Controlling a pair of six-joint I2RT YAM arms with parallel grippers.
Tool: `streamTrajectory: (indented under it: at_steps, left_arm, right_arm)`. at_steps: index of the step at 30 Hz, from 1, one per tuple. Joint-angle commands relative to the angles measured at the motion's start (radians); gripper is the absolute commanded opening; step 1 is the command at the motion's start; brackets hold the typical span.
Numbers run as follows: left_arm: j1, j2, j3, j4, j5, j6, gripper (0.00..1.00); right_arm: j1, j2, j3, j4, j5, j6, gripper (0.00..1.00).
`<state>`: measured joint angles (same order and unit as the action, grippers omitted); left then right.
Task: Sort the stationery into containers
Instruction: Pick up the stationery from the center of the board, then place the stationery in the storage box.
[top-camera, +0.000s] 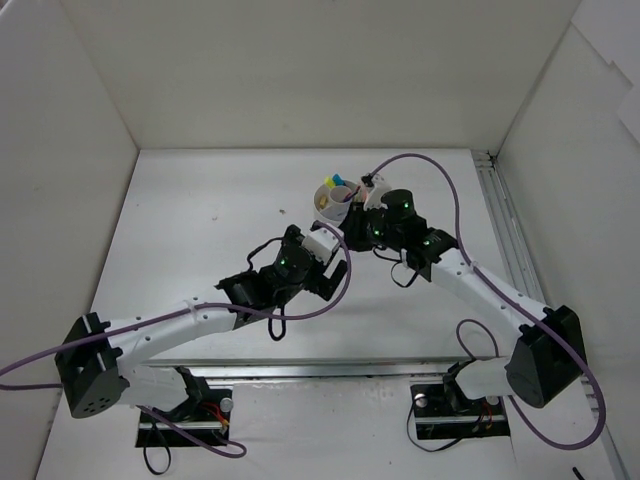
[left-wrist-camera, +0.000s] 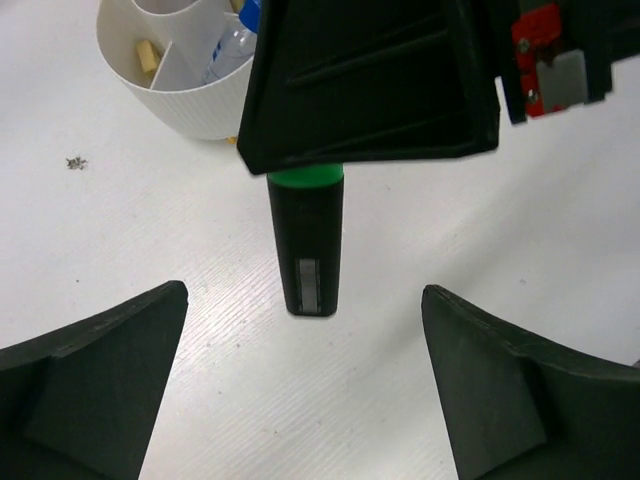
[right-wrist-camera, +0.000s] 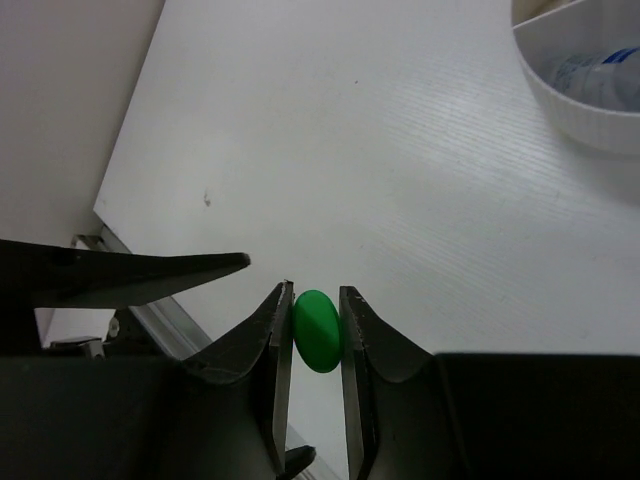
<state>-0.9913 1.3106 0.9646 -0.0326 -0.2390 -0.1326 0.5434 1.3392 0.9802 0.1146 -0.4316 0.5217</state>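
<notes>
Now the step in hand looks like a handover. Nearest, the left gripper (left-wrist-camera: 302, 300) stands spread wide, its matte black fingers (left-wrist-camera: 100, 380) on either side of the highlighter (left-wrist-camera: 305, 235) and not touching it. The highlighter is a blocky black plastic barrel with a pale label window and a glossy green cap (right-wrist-camera: 318, 335), and it hangs in the air just on the near side of the tub (left-wrist-camera: 190, 100). Its tip is well clear of the faintly grained white table (left-wrist-camera: 520, 260). The right gripper (right-wrist-camera: 316, 295) pinches the cap between flat pads.

That cap is smooth and rounded, so the barrel may swing or slip. The left arm would do well to back straight off first, and the right arm should then carry the highlighter slowly over the tub and let go low inside a free compartment.

Farthest, the low round tub has thin white plastic dividers. One compartment holds a beige eraser (left-wrist-camera: 148, 55) and the next a clear tube (left-wrist-camera: 225, 50).
</notes>
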Motion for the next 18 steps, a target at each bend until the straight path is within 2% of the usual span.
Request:
streamTrajectory:
  at_steps: [1,5,11,13,18]
  left_arm:
    - [0.016,-0.086,0.016,0.037,-0.052,-0.012,1.0]
    - [0.061,-0.174,-0.081,-0.036,-0.161,-0.094,1.0]
    - [0.192,-0.353,-0.171,-0.191,-0.325,-0.332,1.0]
    - [0.246,-0.41,-0.176,-0.243,-0.335,-0.386,1.0]
    - [0.302,-0.478,-0.202,-0.279,-0.301,-0.41,1.0]
  right_arm:
    - [0.003,-0.025,0.13,-0.007,0.138,-0.095,0.0]
    - [-0.005,0.021,0.231,-0.016,0.206,-0.188,0.0]
    - [-0.026,0.158,0.409,-0.001,0.366,-0.325,0.0]
    - [-0.039,0.227,0.466,0.037,0.382,-0.357,0.0]
    - [-0.051,0.369,0.613,0.056,0.41,-0.452,0.0]
